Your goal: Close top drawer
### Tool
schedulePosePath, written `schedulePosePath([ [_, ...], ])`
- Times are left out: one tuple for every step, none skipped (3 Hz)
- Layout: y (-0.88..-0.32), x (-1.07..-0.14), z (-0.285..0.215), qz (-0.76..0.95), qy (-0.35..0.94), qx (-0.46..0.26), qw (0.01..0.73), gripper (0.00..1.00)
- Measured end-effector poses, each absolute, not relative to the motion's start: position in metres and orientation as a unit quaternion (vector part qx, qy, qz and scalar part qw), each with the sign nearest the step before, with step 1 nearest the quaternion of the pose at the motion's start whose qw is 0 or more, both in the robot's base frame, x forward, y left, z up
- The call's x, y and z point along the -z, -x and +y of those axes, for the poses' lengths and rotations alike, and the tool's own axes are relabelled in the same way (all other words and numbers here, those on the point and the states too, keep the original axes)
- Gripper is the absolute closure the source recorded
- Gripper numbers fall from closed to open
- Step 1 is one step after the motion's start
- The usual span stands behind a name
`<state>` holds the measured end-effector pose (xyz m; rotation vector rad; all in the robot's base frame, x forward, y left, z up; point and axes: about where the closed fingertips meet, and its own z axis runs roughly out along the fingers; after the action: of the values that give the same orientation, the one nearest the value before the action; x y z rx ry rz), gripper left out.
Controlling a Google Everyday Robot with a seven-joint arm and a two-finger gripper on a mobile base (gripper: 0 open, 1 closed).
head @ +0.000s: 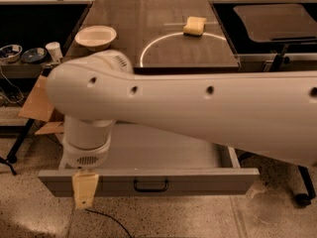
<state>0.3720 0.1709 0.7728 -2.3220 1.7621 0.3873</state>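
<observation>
A: Where is the wide grey top drawer (208,181) sitting?

B: It is standing pulled well out from under the dark flat tabletop (163,29), and its deep box is showing a plain grey floor. The flat front panel is facing the camera, with the small dark bar handle (150,185) at its centre.

A: And the gripper (84,190)?

B: It is hanging from the thick white arm (198,108), pointing down at the left part of the front panel. Its tan tip is overlapping the panel's face and reaching below the lower edge. It is lying left of the handle, apart from it. Open or closed: cannot tell.

A: Is it touching the panel?

B: Cannot tell; the tip is only showing in front of the panel.

A: What else is showing?

B: A round white bowl (95,36) and a yellow sponge (194,26) are resting on the tabletop, well apart. A brown cardboard piece (37,103) is leaning at the left. A thin black cable (106,219) is trailing over the speckled floor (198,217) below the gripper.
</observation>
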Motion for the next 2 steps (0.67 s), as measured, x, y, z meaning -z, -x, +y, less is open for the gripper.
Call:
schedulePosePath([
  [-0.358, -0.756, 0.192, 0.605, 0.782, -0.129, 0.077, 0.5],
  [-0.352, -0.734, 0.205, 0.624, 0.768, -0.135, 0.051, 0.73],
])
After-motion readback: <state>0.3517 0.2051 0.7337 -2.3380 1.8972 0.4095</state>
